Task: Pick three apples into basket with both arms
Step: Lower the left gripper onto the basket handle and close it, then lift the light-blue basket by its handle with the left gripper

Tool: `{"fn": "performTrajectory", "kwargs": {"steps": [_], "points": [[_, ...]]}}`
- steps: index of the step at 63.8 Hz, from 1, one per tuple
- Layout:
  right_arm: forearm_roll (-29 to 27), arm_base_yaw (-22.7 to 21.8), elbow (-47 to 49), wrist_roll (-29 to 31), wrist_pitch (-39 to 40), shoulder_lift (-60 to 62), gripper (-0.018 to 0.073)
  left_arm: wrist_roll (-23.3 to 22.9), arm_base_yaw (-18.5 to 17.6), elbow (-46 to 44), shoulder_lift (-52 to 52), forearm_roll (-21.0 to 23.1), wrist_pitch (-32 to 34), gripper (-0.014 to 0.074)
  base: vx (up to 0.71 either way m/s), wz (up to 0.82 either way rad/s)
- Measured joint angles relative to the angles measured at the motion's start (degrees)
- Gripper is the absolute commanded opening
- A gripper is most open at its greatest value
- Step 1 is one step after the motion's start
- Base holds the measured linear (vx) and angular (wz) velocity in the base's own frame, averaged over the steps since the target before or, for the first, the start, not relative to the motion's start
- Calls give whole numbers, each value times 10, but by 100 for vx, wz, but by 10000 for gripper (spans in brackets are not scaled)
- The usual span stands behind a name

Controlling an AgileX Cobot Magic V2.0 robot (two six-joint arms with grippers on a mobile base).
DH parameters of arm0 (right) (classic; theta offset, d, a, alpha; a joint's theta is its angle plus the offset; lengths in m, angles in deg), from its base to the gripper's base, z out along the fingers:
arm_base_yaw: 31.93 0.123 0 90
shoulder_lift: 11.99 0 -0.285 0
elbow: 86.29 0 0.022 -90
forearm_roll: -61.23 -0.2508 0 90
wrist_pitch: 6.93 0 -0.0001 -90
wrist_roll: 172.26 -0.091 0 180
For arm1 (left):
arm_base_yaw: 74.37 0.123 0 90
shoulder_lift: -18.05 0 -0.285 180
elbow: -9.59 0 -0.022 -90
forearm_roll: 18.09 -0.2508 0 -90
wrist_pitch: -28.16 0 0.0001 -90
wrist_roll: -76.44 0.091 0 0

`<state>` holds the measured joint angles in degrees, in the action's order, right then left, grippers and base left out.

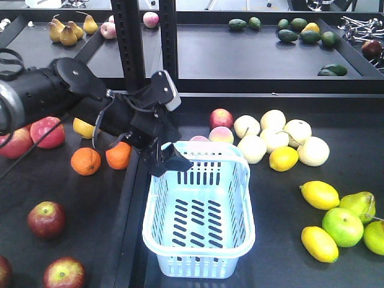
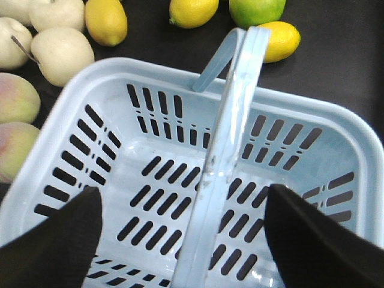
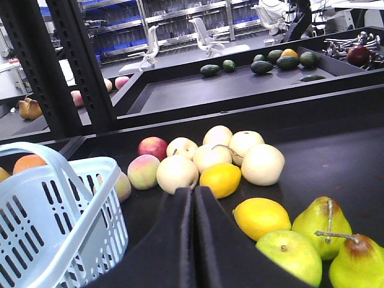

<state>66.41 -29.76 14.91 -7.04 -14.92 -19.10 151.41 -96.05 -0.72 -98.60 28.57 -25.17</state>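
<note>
Pale blue plastic fills the left wrist view. We look down into the basket (image 2: 120,72), and its loop handle (image 2: 231,138) runs from 6 to 12 o'clock between the black fingers (image 2: 54,246) of the left gripper (image 2: 183,195). Those fingers are spread wide either side of the handle, clear of it and gripping nothing. Only the front view gives us the wider layout. There the left gripper (image 1: 170,161) hangs over the 11 o'clock corner of the basket (image 1: 198,264). The basket stands upright at 6 o'clock on the dark table (image 1: 282,252), mouth up, with its long axis running from 12 to 6 o'clock. Only this view shows the task's fruit, which lies well apart from the basket on the neighbouring dark surface. The upper apple (image 1: 46,219) is at 8 o'clock, the lower apple (image 1: 64,273) at 7 o'clock, and a third apple (image 1: 2,270) in the corner is mostly cut off by the edge. Two oranges (image 1: 86,161) sit at 9 o'clock, just beside the arm. Only the right wrist view shows the right gripper (image 3: 193,240), whose fingers are pressed together with nothing between them. From there the basket (image 3: 60,240) is at 8 o'clock, and a lemon (image 3: 220,179) lies just beyond the fingertips at 12 o'clock.
</note>
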Motion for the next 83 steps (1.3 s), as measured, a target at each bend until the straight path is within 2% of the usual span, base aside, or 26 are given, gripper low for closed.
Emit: {"fn": "performTrajectory", "kwargs": {"steps": [9, 17, 23, 37, 54, 74, 83], "points": [[0, 0, 0, 0, 0, 0, -8, 0, 0, 0, -27, 0, 2, 532, 0, 0], [0, 0, 0, 0, 0, 0, -8, -1, 0, 0, -39, -1, 2, 472, 0, 0], [0, 0, 0, 0, 0, 0, -8, -7, 0, 0, -42, -1, 2, 370, 0, 0], [0, 0, 0, 0, 0, 0, -8, -49, 0, 0, -42, -11, -5, -10, 0, 0], [0, 0, 0, 0, 0, 0, -8, -117, -3, 0, -10, -14, -32, -8, 0, 0], [0, 0, 0, 0, 0, 0, -8, -246, -3, 0, 135, -24, -61, -8, 0, 0], [0, 0, 0, 0, 0, 0, -8, -311, -3, 0, 213, -47, -72, -8, 0, 0]]}}
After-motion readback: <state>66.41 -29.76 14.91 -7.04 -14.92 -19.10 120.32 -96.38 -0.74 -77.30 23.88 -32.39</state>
